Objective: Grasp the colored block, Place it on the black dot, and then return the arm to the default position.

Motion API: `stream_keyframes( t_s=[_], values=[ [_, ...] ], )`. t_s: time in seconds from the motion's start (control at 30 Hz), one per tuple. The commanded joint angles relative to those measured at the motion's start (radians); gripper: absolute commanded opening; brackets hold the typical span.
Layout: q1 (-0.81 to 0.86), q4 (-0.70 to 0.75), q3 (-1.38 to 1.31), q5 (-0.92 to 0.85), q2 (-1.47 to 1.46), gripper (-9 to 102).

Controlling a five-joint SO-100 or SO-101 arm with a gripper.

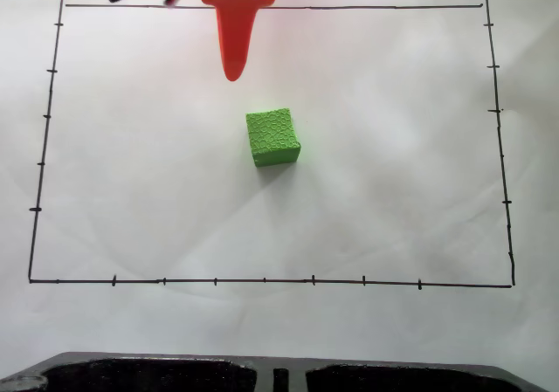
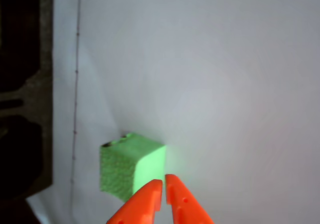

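Green block (image 1: pixel 273 136) sits alone inside the border lines (image 1: pixel 262 280). Orange gripper (image 2: pixel 164 184) above it, apart; jaws nearly closed, empty.

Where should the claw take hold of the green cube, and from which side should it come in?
Probably from above, pinching two opposite flat side faces of the green cube. It sits flat on the white paper, slightly rotated against the drawn border, so the claw would likely need to turn a little to meet the faces squarely. Its jaws look nearly closed now and must open wider than the cube first.
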Motion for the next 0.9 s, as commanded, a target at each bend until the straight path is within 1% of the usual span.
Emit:
stream_keyframes(
  t_s=[0.0, 0.87],
  values=[
    [-0.009, -0.006, -0.003, 0.038, 0.018, 0],
    [-0.014, -0.008, -0.003, 0.040, 0.020, 0]
  ],
)
